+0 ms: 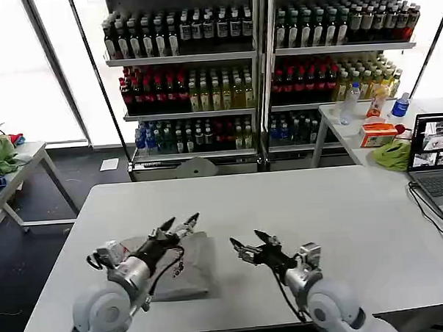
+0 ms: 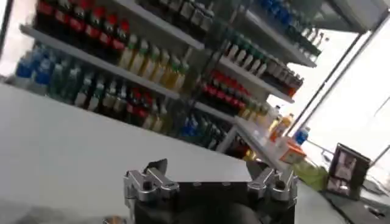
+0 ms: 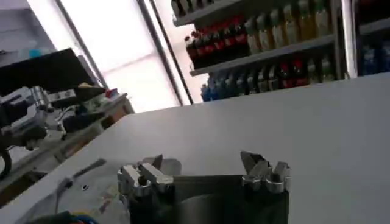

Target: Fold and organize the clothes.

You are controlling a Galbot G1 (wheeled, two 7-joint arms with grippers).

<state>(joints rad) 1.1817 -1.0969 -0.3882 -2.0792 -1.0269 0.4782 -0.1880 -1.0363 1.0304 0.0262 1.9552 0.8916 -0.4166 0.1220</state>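
A pale grey tabletop [image 1: 341, 212] fills the foreground over a dark floor [image 1: 82, 176]. Behind it stand metal shelving units [image 1: 260, 76] packed with rows of bottled drinks [image 1: 189, 90]. Bright daylight pours through tall windows [image 1: 26, 64] on both sides. A side table [image 1: 26, 156] sits at the left; another table [image 1: 352, 134] at the right carries a laptop [image 1: 436, 160], bottles and a green cloth [image 1: 394, 155].

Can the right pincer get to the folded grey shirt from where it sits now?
Probably yes. The right pincer hangs open just beside the folded grey shirt, with bare table between. The left pincer, also open, hovers over the shirt's far edge and could crowd it.
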